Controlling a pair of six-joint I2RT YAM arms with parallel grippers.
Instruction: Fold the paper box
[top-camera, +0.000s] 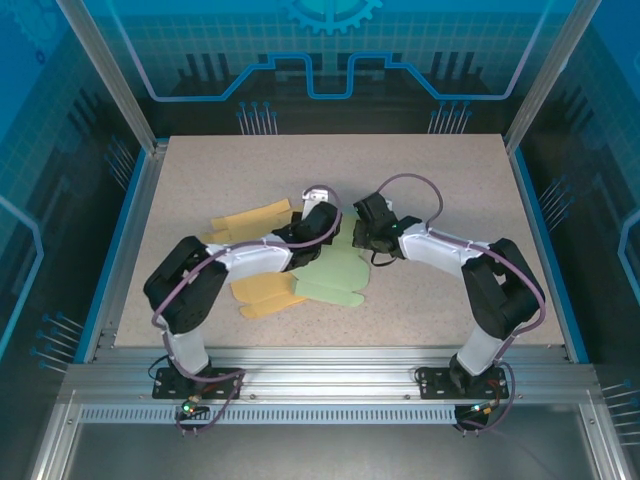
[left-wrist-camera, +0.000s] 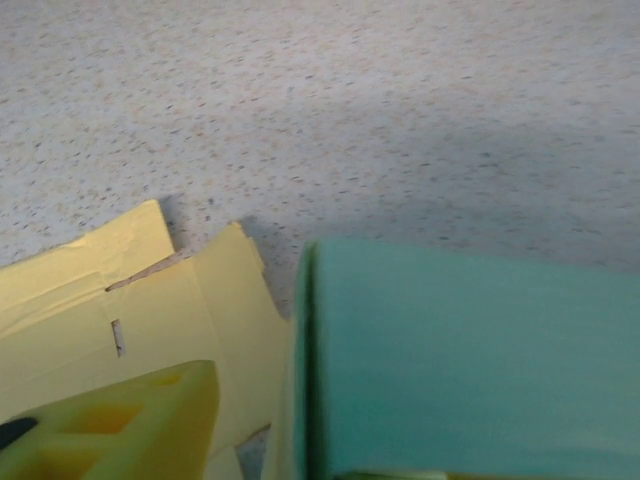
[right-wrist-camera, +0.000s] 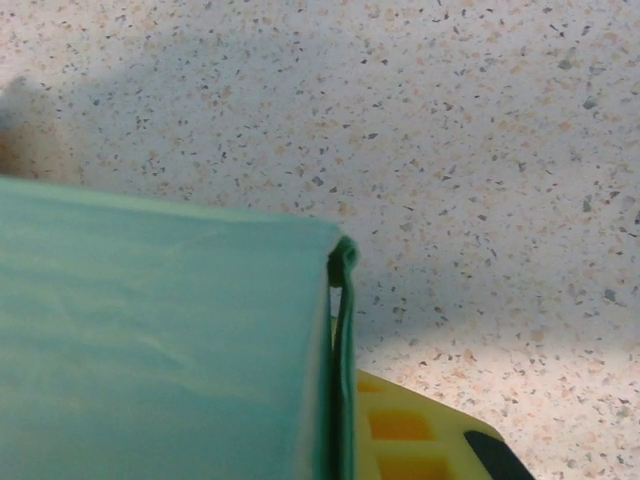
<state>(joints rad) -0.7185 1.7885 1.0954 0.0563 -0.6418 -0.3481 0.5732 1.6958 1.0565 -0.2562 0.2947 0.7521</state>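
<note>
Okay, green paper box (top-camera: 338, 275) sits mid-way across the table (top-camera: 450, 170), one panel raised between the arms. The right gripper (top-camera: 364, 236) is clamped on that panel's folded edge. The left gripper (top-camera: 328, 226) is beside the panel; its jaws are apart, can't tell whether they're moving. A yellow cardboard blank (top-camera: 248, 216) lies flat to the left.

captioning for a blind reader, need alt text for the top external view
Two robot arms reach inward so that the left gripper and right gripper nearly meet over a green paper near the middle of a speckled table. A yellow paper lies to its left, partly under the left arm.
</note>
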